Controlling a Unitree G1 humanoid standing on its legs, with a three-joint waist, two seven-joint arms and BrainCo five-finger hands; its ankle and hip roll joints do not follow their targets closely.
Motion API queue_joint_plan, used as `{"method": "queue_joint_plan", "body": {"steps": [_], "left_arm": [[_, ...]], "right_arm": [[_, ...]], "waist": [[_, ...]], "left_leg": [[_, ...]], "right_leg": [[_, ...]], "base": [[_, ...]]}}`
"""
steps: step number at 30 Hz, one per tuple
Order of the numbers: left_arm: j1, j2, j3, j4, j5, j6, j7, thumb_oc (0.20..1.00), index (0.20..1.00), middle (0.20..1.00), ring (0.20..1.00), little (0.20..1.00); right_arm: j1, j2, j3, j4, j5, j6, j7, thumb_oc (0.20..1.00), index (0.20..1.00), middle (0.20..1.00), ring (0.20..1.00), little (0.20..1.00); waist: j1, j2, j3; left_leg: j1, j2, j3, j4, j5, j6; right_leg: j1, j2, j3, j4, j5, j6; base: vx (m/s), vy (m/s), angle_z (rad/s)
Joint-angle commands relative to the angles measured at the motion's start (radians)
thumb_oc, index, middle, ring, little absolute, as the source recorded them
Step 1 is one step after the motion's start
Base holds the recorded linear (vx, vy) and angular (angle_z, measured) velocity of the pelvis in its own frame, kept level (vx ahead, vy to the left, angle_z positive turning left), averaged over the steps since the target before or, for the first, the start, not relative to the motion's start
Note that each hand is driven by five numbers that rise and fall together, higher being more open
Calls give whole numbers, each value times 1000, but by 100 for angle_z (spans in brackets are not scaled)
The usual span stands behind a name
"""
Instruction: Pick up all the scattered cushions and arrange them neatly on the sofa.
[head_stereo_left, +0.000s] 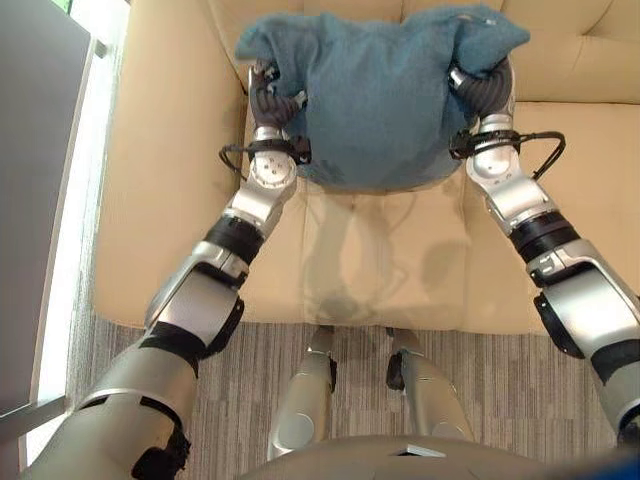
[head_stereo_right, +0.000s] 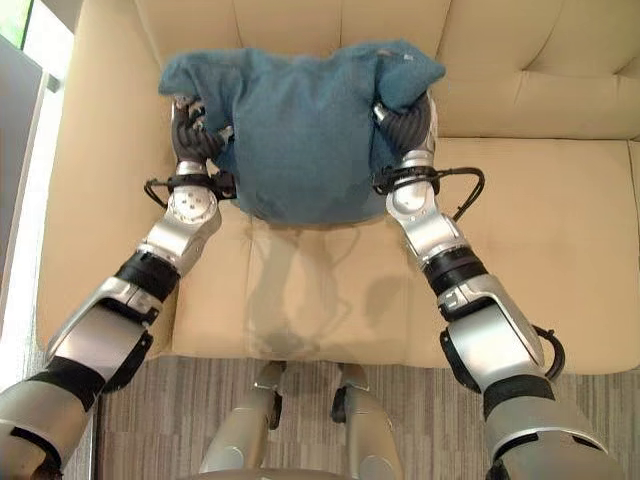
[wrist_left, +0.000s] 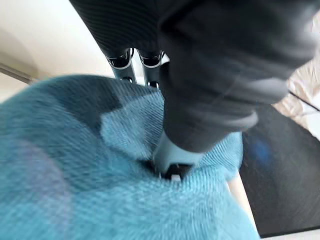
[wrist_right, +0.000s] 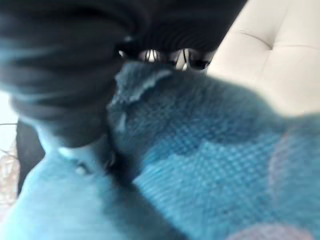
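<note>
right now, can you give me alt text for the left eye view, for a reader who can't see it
Seen from above, a blue cushion is gripped on both sides by the robot's left hand and right hand and held over the seat of a beige sofa. Grey striped carpet lies in front of the sofa.

No text, label, number or sign can be read on anything in these views.

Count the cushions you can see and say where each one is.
1. A blue cushion is held between the left robot hand and the right robot hand above the beige sofa, in front of its backrest. Others may lie outside the views.
</note>
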Motion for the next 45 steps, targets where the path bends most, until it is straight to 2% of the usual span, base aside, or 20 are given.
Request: {"method": "queue_joint_plan", "body": {"steps": [1,8,9,12,14,15,16,17,18,19,21,25,29,32,33,34,37,38,41,45], "left_arm": [[-104,7,-60,13,112,-19,-40,1000,1000,1000,1000,1000],[-142,166,-29,142,88,-7,-57,1000,1000,1000,1000,1000],[-112,199,-3,141,77,-11,-55,1000,1000,1000,1000,1000],[-67,224,20,117,87,-11,-54,1000,1000,1000,1000,1000],[46,244,78,-6,111,-21,-42,1000,1000,1000,1000,1000],[153,246,132,-133,135,-36,-39,1000,1000,1000,1000,1000],[164,246,133,-142,138,-32,-38,1000,1000,1000,1000,1000],[341,215,218,-311,181,-42,-45,1000,1000,1000,1000,1000],[353,215,218,-322,184,-38,-44,1000,1000,1000,1000,1000],[422,203,258,-374,196,-39,-47,1000,1000,1000,1000,1000],[742,154,390,-574,270,-27,-114,1000,1000,1000,1000,1000],[1009,118,454,-630,307,-5,-220,1000,1000,1000,1000,1000],[1147,68,446,-529,287,21,-299,1000,1000,1000,1000,1000],[1193,44,395,-363,345,47,-349,1000,1000,1000,1000,1000],[1192,43,394,-361,346,45,-349,1000,1000,1000,1000,1000],[1206,-1,340,-142,402,67,-389,1000,1000,1000,1000,1000],[1196,-33,326,-29,422,72,-391,1000,1000,1000,1000,1000],[1176,-69,316,110,447,81,-386,1000,1000,1000,1000,1000],[1152,-106,314,255,470,93,-378,1000,1000,1000,1000,1000],[1119,-120,320,372,484,106,-358,1000,1000,1000,1000,1000]], "right_arm": [[-95,-5,41,5,-106,-13,-50,1000,1000,1000,1000,1000],[-184,-184,85,192,-118,68,-57,1000,1000,1000,1000,1000],[-172,-249,82,220,-99,81,-43,1000,1000,1000,1000,1000],[-128,-293,46,206,-77,81,-36,1000,1000,1000,1000,1000],[-12,-311,-44,120,-43,64,-28,1000,1000,1000,1000,1000],[94,-310,-108,19,-53,51,-10,1000,1000,1000,1000,1000],[107,-309,-114,10,-55,54,-10,1000,1000,1000,1000,1000],[286,-293,-217,-132,-91,30,13,1000,1000,1000,1000,1000],[302,-292,-224,-143,-95,34,13,1000,1000,1000,1000,1000],[371,-270,-264,-201,-108,24,23,1000,1000,1000,1000,1000],[707,-167,-421,-372,-169,-9,106,1000,1000,1000,1000,1000],[943,-97,-488,-420,-214,-23,206,1000,1000,1000,1000,1000],[1046,-52,-466,-362,-248,-24,265,1000,1000,1000,1000,1000],[1072,-12,-413,-225,-270,-23,302,1000,1000,1000,1000,1000],[1071,-12,-413,-223,-270,-24,301,1000,1000,1000,1000,1000],[1084,26,-337,-65,-295,-21,328,1000,1000,1000,1000,1000],[1086,45,-311,-6,-306,-20,331,1000,1000,1000,1000,1000],[1087,70,-285,74,-314,-19,333,1000,1000,1000,1000,1000],[1091,106,-260,183,-314,-16,333,1000,1000,1000,1000,1000],[1081,156,-249,338,-263,-8,330,1000,1000,1000,1000,1000]], "waist": [[6,-16,-32],[5,-12,-55],[7,-16,-61],[5,-18,-69],[5,-24,-77],[4,-27,-82],[5,-28,-85],[4,-35,-96],[5,-36,-100],[6,-37,-105],[13,-39,-127],[17,-33,-141],[22,-30,-149],[23,-29,-150],[23,-29,-149],[26,-30,-160],[26,-31,-163],[27,-35,-168],[27,-40,-171],[27,-42,-128]], "left_leg": [[-7,-40,63,3,-24,-32],[-4,-46,68,3,-29,-32],[6,-47,68,3,-34,-31],[15,-48,66,3,-32,-32],[37,-45,65,3,-41,-31],[54,-43,65,3,-50,-28],[57,-43,65,3,-50,-28],[88,-41,66,3,-65,-24],[92,-41,66,3,-66,-24],[104,-39,67,3,-71,-23],[171,-31,68,3,-93,-13],[242,-23,72,3,-108,-2],[293,-19,76,3,-114,6],[328,-17,81,3,-119,14],[329,-17,81,3,-119,14],[358,-15,86,3,-126,19],[374,-13,87,3,-130,20],[388,-11,85,3,-135,20],[411,-7,83,3,-140,19],[424,7,49,13,-125,11]], "right_leg": [[27,-32,32,7,-71,123],[23,-35,34,7,-67,130],[32,-37,33,7,-68,131],[43,-38,30,7,-67,131],[68,-37,28,7,-76,130],[86,-38,28,7,-83,128],[89,-38,28,7,-84,128],[123,-38,24,7,-98,123],[127,-38,24,7,-99,123],[140,-39,24,7,-104,121],[209,-43,18,7,-129,115],[282,-44,11,7,-149,111],[341,-44,3,7,-161,109],[381,-42,0,7,-168,106],[383,-42,1,7,-168,106],[415,-40,0,7,-176,104],[433,-38,1,7,-181,101],[449,-34,-1,7,-189,97],[474,-25,-1,7,-198,89],[510,-5,-14,8,-220,60]], "base": [[0,0,0],[11,-1,-4],[39,-25,-1],[24,-12,0],[68,-32,1],[62,-28,6],[128,-52,8],[89,-35,4],[120,-42,2],[99,-26,1],[176,-48,-1],[65,-25,2],[8,-6,1],[-44,-25,7],[-46,-40,7],[-39,-45,4],[-27,-35,-1],[-27,-55,0],[-23,-78,5],[-133,-135,7]]}}
